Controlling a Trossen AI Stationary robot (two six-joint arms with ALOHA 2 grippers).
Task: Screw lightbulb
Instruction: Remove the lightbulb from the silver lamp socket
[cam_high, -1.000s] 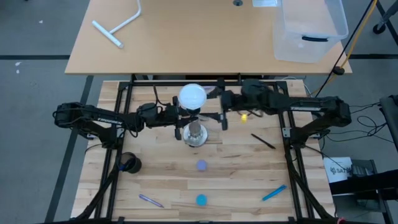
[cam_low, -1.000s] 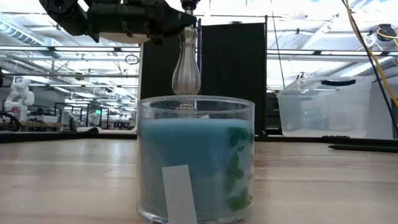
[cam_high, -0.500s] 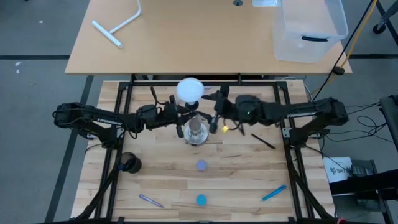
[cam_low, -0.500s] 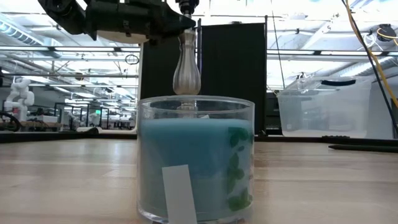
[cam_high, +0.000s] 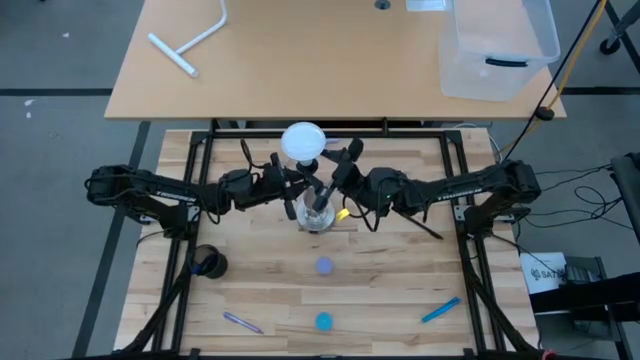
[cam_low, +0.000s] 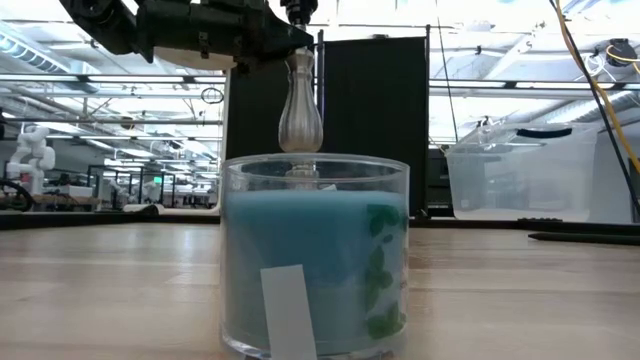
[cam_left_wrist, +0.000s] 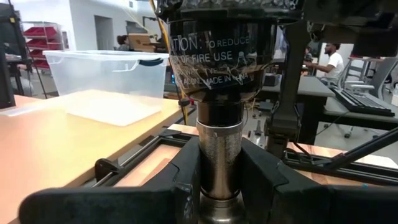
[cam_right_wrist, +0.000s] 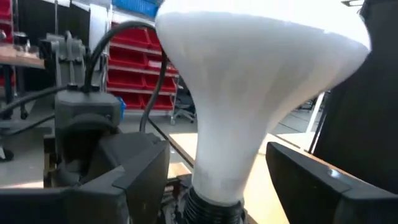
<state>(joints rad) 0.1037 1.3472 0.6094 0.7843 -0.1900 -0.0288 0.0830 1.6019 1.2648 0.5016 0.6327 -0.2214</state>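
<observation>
High view: the lightbulb (cam_high: 303, 142) is seen upright on the socket stand (cam_high: 316, 212) at bench (cam_high: 380, 290) centre, the left gripper (cam_high: 292, 190) reaching in from one side and the right gripper (cam_high: 335, 172) from the other.

Low view: the stand's post (cam_low: 299, 110) is seen rising behind a blue candle jar (cam_low: 315, 255).

Left wrist view: left jaws are closed narrowly on the stand's metal post (cam_left_wrist: 217, 158).

Right wrist view: right jaws are spread wide either side of the bulb's neck (cam_right_wrist: 217, 180), contact cannot be told.
</observation>
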